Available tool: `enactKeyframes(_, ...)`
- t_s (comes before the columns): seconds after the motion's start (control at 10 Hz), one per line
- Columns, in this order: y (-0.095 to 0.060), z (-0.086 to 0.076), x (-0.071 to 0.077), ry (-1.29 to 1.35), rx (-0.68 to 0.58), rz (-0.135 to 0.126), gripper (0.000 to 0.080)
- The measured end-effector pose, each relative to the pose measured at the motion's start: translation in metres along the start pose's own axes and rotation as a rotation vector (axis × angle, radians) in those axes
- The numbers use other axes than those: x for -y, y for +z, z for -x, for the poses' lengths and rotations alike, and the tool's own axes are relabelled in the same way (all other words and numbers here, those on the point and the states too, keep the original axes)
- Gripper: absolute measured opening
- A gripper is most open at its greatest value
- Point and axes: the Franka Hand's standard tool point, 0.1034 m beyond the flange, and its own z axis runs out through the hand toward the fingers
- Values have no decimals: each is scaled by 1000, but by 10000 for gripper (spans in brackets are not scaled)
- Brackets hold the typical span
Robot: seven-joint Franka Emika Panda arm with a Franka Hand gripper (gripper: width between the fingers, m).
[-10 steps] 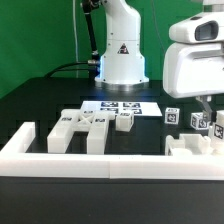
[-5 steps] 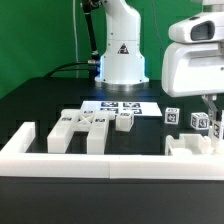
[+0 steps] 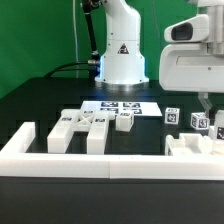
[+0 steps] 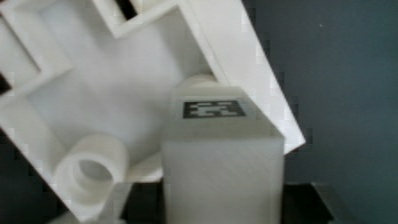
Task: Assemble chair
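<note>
Matt white plastic chair parts, smooth glossy white robot base, matt black table

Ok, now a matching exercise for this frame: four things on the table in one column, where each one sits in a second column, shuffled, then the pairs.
Things
1. marker board
2. border wall
3. loose chair parts
4. tagged chair pieces

Places
A. at the exterior view's right, below the arm
B. flat on the table, just in front of the robot base
C. along the near edge of the table
D. at the exterior view's left of centre, between the marker board and the border wall

Pairs: 1-B, 2-C, 3-D, 4-A
</note>
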Motion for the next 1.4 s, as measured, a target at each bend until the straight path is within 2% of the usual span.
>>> enactKeyframes(0.8, 1, -1, -1, 596, -3, -3, 288)
enactKeyframes(1.0, 1, -1, -1, 583, -3, -3, 288)
enactKeyframes(1.1, 1, -1, -1, 539, -2, -2, 466)
enactKeyframes(1.2, -1, 1, 0, 479, 5, 7, 591)
enactKeyframes(1.3, -1, 2, 2, 431, 6, 8, 591)
enactKeyframes(1.4, -2, 2, 3, 301, 6, 7, 637)
